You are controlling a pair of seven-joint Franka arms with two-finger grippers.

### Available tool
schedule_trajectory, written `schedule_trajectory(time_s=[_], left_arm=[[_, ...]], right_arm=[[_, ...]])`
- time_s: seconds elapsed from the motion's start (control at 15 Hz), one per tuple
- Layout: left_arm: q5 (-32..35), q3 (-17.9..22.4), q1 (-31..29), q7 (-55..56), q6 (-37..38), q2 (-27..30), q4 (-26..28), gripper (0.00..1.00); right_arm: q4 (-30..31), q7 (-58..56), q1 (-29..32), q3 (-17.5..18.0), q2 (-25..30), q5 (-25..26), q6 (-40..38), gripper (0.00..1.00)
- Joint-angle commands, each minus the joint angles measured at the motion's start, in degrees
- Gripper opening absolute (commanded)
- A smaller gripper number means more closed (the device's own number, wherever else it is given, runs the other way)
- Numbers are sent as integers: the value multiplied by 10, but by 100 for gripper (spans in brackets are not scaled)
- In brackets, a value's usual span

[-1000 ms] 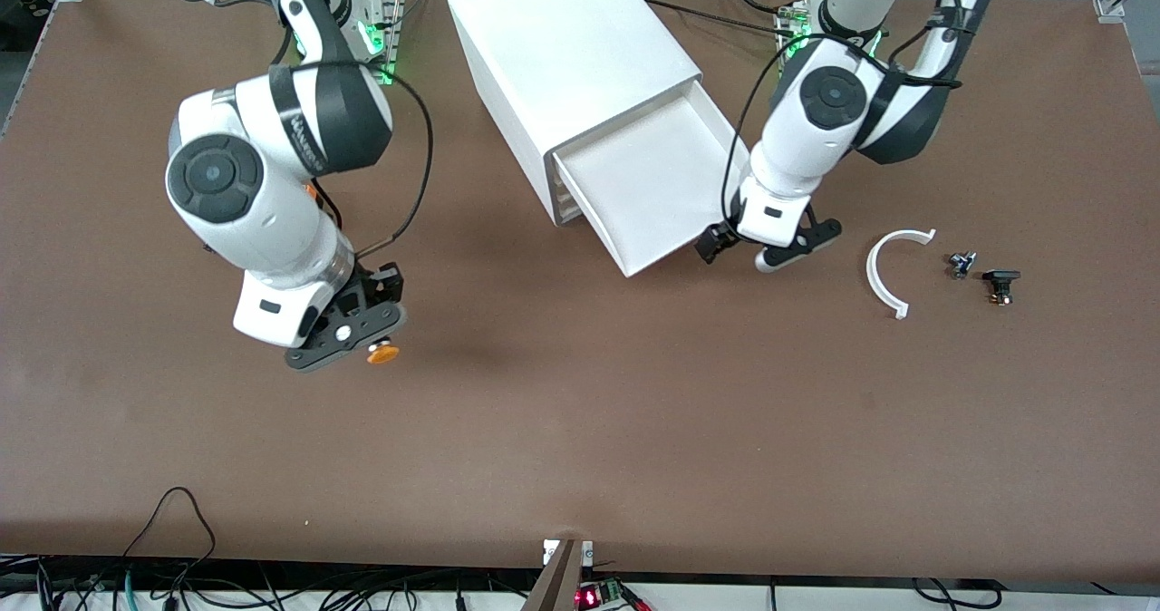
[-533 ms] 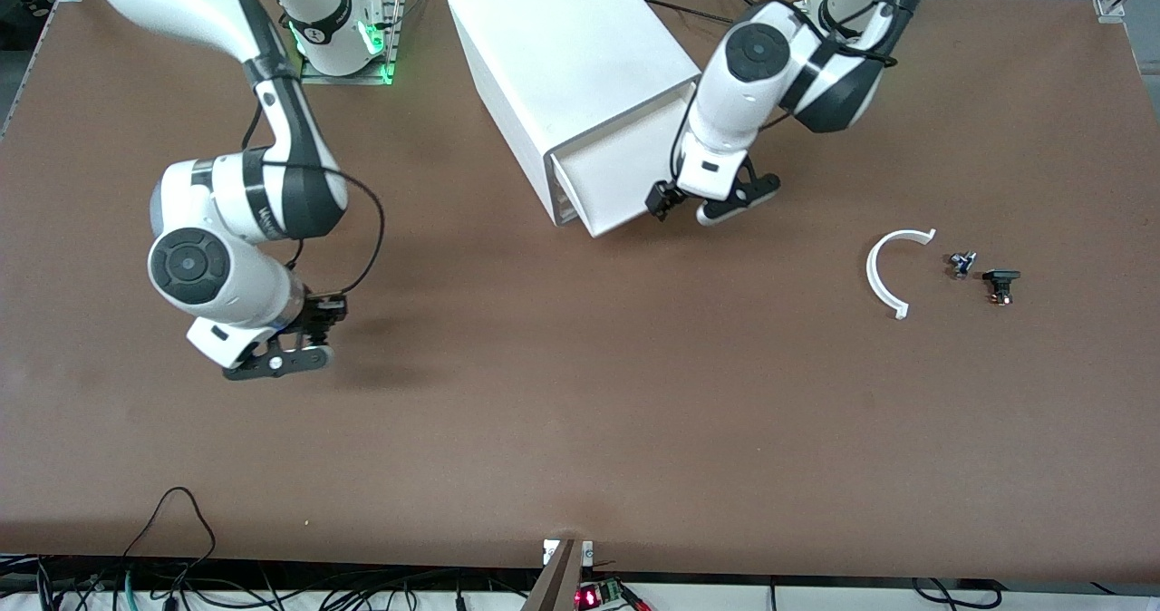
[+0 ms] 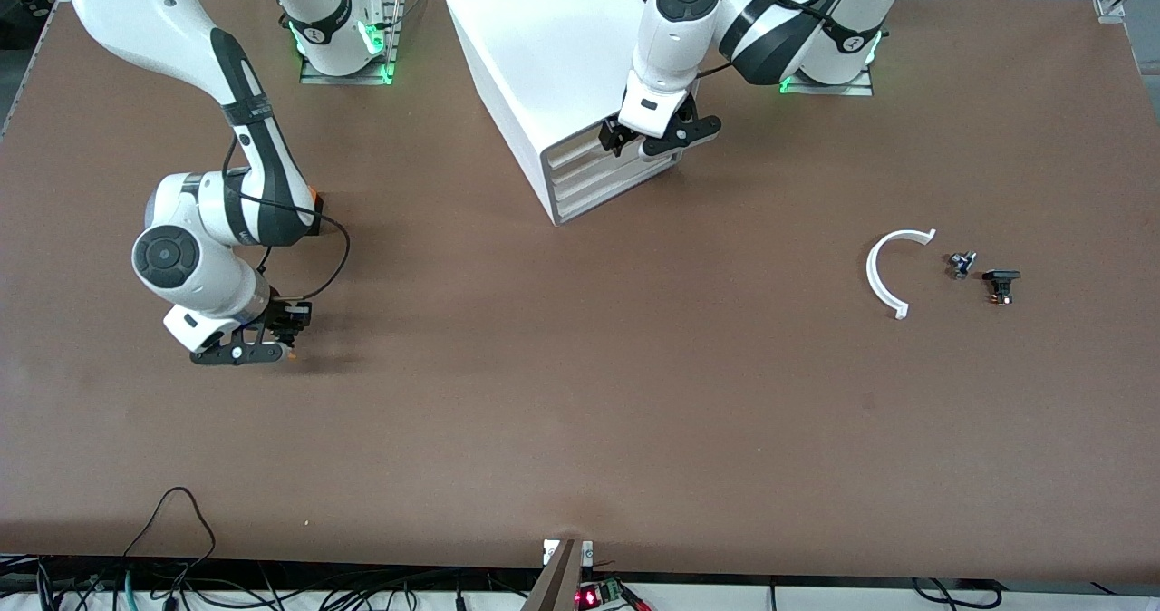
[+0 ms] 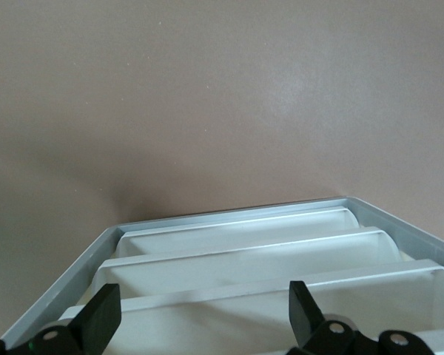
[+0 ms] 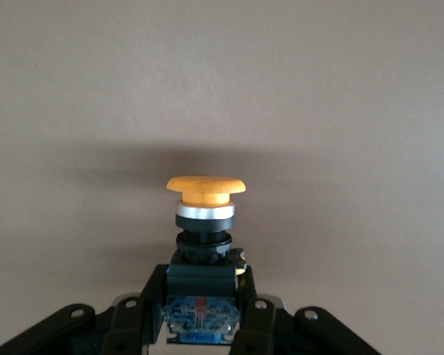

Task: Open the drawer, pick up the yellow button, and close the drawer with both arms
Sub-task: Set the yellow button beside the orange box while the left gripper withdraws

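The drawer (image 3: pixel 580 150), topmost in the white cabinet (image 3: pixel 562 49), sits pushed in, level with the lower fronts. My left gripper (image 3: pixel 647 138) is at the top of the cabinet's front, open and empty. In the left wrist view its fingertips (image 4: pixel 102 318) stand wide apart, and my left gripper (image 4: pixel 203 322) has the stacked drawer fronts (image 4: pixel 244 255) between them. My right gripper (image 3: pixel 258 344) hangs low over the table toward the right arm's end. It is shut on the button (image 5: pixel 205 188), gripping the black body with the orange cap pointing away, seen in my right gripper's (image 5: pixel 203 314) own view.
A white curved strip (image 3: pixel 884 276) lies on the table toward the left arm's end. Beside it are a small metal part (image 3: pixel 962 264) and a small black part (image 3: pixel 1001 283). Cables hang along the table edge nearest the front camera.
The left gripper moved toward the cabinet and the drawer went from fully out to shut. The right gripper carried the button toward the right arm's end and came lower.
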State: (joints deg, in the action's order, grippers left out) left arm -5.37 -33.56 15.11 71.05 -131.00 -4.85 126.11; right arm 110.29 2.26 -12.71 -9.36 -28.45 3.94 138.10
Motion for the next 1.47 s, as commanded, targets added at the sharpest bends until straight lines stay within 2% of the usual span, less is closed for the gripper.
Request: schedule_trajectory(time_s=[0.0,0.13,0.2,0.27,0.33,0.4,0.6,0.8,0.93,1.2,1.4], left_arm=[[-13,19,-55,-14,-7,13,-21,100],[-26,80,-80,-27,-9,13,-51,100],[-25,98,-82,-53,-8,19,-57,100],[-23,110,-91,-97,-7,32,-59,100],[-22,128,-107,-154,-3,46,-61,100],[-22,146,-117,-217,10,63,-63,100],[-24,204,-149,-399,105,106,-93,100],[-23,248,-175,-531,248,109,-181,100],[-21,274,-177,-587,314,109,-221,100],[24,271,-177,-608,384,92,-295,100],[26,271,-176,-608,397,90,-301,100]], right_arm=[[89,-16,6,-4,34,13,65,28],[112,-30,6,-15,37,13,82,30],[122,-31,6,-15,38,13,94,34],[125,-31,7,-15,38,12,95,49],[122,-24,7,-15,38,11,92,86],[117,-17,6,-15,41,8,91,100],[66,36,6,-5,68,8,6,100],[-45,42,5,4,81,5,-147,100],[-130,58,3,5,80,1,-251,100],[-258,76,1,10,81,-21,-389,100],[-342,72,1,9,81,-28,-453,100]])
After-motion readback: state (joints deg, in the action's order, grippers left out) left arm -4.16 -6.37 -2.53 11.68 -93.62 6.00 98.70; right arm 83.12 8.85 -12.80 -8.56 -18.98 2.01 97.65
